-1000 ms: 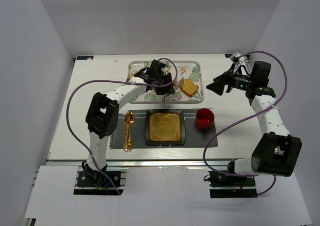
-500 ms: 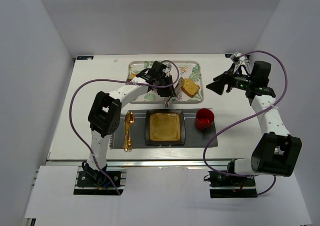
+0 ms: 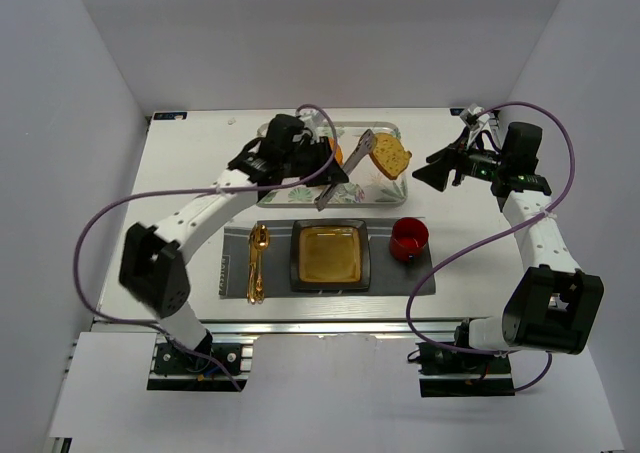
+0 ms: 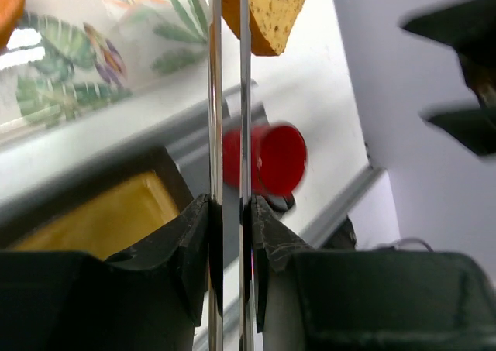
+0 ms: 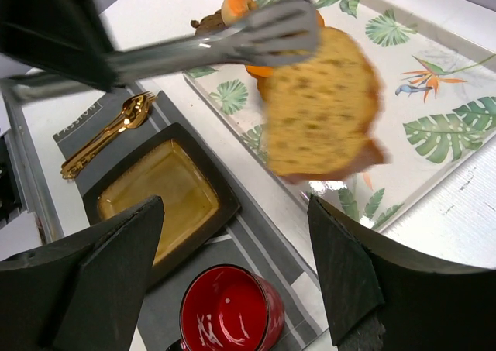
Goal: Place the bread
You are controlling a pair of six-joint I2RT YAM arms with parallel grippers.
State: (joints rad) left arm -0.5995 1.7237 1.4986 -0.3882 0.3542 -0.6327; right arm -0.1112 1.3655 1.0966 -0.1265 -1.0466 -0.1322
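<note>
One second back the bread (image 3: 390, 156) lay on the tray (image 5: 434, 72). Now it hangs just above it, pinched in the tongs (image 3: 345, 171) that the left jaws clamp tight. The right jaws stand apart, idle. Next stop, I'd guess, is the dark plate (image 3: 297, 256).

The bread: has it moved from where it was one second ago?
Yes. In the top view the bread has gone toward the far right corner of the tray, and is now gripped in the tongs that the left hand holds.
</note>
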